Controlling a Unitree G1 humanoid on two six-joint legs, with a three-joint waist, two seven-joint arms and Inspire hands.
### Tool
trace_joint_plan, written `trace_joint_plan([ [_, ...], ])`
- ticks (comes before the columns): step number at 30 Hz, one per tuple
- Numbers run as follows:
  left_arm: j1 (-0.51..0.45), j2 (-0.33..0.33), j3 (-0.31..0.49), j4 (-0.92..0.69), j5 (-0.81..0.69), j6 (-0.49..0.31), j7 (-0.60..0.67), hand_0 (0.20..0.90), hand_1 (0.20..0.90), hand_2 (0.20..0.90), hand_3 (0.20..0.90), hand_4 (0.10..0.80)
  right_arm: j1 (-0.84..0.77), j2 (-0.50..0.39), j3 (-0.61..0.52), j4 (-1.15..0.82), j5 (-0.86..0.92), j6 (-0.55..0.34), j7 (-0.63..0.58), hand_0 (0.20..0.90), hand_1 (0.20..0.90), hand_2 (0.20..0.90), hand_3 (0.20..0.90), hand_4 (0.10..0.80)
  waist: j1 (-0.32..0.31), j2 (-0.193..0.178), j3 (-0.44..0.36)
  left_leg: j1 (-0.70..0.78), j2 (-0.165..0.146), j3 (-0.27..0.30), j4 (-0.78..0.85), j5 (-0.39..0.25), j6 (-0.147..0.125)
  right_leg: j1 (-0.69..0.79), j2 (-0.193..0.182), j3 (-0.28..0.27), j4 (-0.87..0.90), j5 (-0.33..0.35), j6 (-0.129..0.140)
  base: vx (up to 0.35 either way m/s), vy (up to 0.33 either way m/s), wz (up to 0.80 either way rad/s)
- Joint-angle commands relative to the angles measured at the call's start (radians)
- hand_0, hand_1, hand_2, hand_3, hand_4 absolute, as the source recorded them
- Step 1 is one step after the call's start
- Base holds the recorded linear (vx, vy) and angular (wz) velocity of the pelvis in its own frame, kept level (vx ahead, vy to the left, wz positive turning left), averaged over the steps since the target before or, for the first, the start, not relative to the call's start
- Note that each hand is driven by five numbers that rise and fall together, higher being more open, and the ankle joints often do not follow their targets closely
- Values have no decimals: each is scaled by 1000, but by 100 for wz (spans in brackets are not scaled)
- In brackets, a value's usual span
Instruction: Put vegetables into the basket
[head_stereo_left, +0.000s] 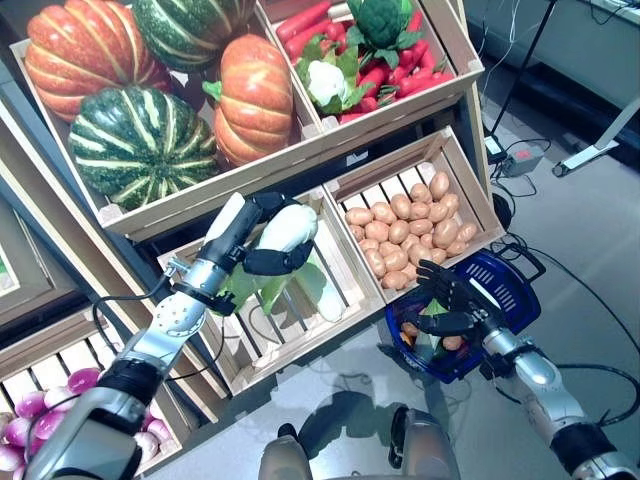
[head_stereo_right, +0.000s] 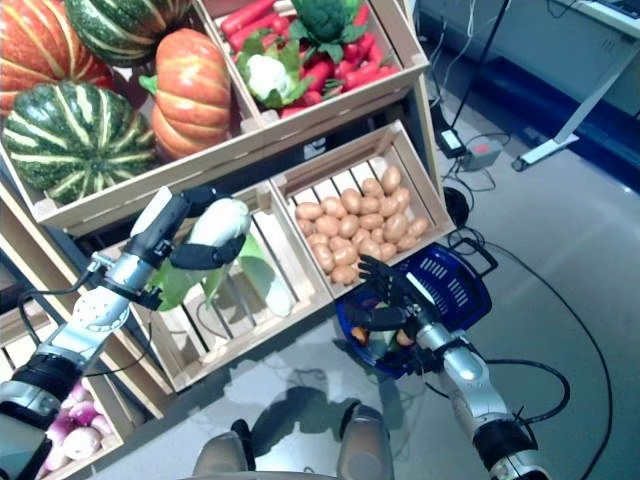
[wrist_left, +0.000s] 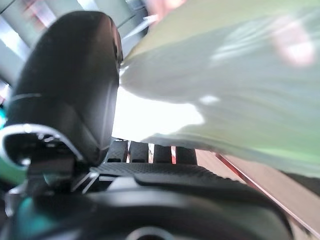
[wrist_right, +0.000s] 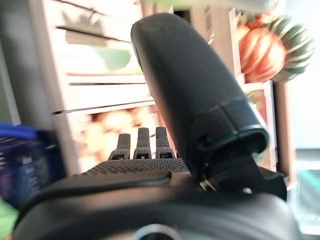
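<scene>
Left eye view shows the left hand (head_stereo_left: 262, 238) with its fingers (head_stereo_left: 268, 262) curled round a napa cabbage with green leaves (head_stereo_left: 287, 227), held above the slatted wooden crate (head_stereo_left: 262, 335). Past those fingers, lower down, sits the blue basket (head_stereo_left: 495, 290), with a few vegetables inside. The right hand (head_stereo_left: 447, 295) is moving above the basket; its fingers (wrist_right: 142, 144) look extended, gripping nothing. Just beyond them lies the crate of potatoes (head_stereo_left: 405, 222).

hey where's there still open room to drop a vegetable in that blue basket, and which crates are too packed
Bare mesh shows at the far end of the blue basket, beyond the right robot hand. The near end already holds vegetables. The middle crate has bare slats below the napa cabbage gripped by the left robot hand. The potato crate and pumpkin crate are packed.
</scene>
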Motion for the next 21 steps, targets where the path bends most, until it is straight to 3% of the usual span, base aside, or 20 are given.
trace_joint_plan([
  [1, -61, -23, 117, -76, -359, -61, -161, 300, 300, 300, 300, 400, -118, 16, 42, -40, 114, 109, 224, 900, 900, 900, 900, 800, 6, -26, -142, 35, -47, -9, -60, 35, 48, 240, -33, 0, -360, 172, 53, 56, -83, 2],
  [10, -81, -155, 94, -102, -555, 41, -281, 300, 300, 300, 300, 400, -249, 27, 109, -59, 204, 309, 420, 900, 900, 900, 900, 800, 26, -41, -192, 151, -54, -5, -272, 101, 32, 348, 0, -26, -543, 260, 77, 47, -78, 4],
  [21, -94, -207, 54, -115, -617, 117, -342, 300, 300, 300, 300, 400, -353, 13, 128, -111, 194, 374, 344, 900, 900, 900, 900, 800, 23, -55, -207, 178, -49, 1, -287, 85, 36, 362, 21, -11, -559, 256, 68, 16, -42, -2],
])
